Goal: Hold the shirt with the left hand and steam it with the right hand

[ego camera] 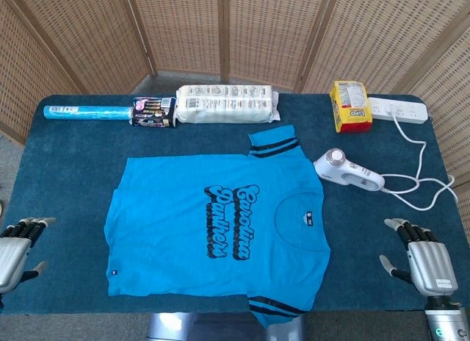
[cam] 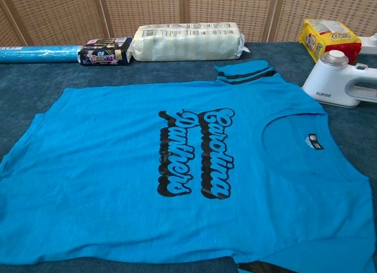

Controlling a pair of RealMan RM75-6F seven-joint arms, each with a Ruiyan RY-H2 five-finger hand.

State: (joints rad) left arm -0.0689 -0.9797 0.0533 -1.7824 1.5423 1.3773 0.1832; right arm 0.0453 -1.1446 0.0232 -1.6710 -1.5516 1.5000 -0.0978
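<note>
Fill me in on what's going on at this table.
Nothing is being handled at this moment. A blue T-shirt lies flat on the table, and the white steamer sits beside its collar, untouched. The left hand and right hand hover open at the table's near corners, clear of both.

A staged test room, not a home: woven folding screens (ego camera: 257, 32) wall off a surface (ego camera: 66, 172) draped in blue cloth; a power strip (ego camera: 397, 109) sits at one corner.
</note>
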